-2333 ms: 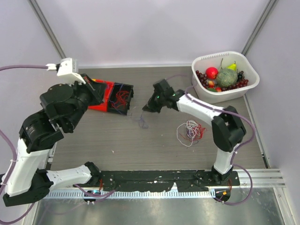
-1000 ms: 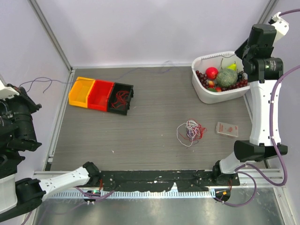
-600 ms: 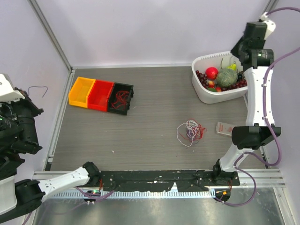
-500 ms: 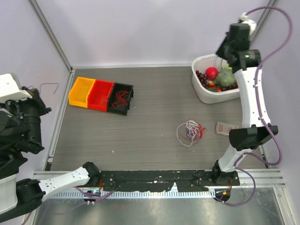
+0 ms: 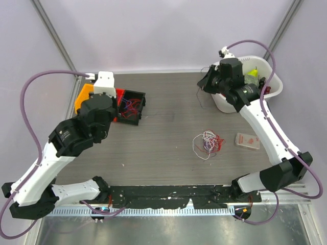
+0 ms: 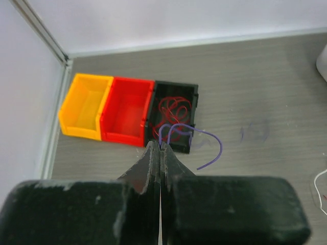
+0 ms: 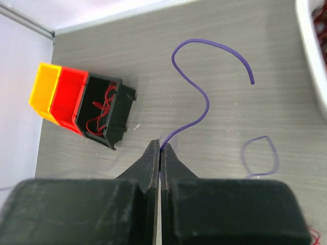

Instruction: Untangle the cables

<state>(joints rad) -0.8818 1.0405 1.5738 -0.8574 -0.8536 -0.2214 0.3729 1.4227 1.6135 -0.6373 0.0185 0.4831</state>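
Purple, a strand (image 6: pixel 220 145) sits pinched in the closed left tool (image 6: pixel 160 147). We see the right tool (image 7: pixel 160 146) likewise closed on a second strand (image 7: pixel 206 104). The cables (image 5: pixel 207 143) lie tangled on the desk (image 5: pixel 168 158).

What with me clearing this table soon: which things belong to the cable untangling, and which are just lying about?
Job: wire tangle; purple wire in the left fingers; purple wire in the right fingers; black bin holding red wires.
Lying about: fruit basket; small packet; orange bin and red bin, both empty.
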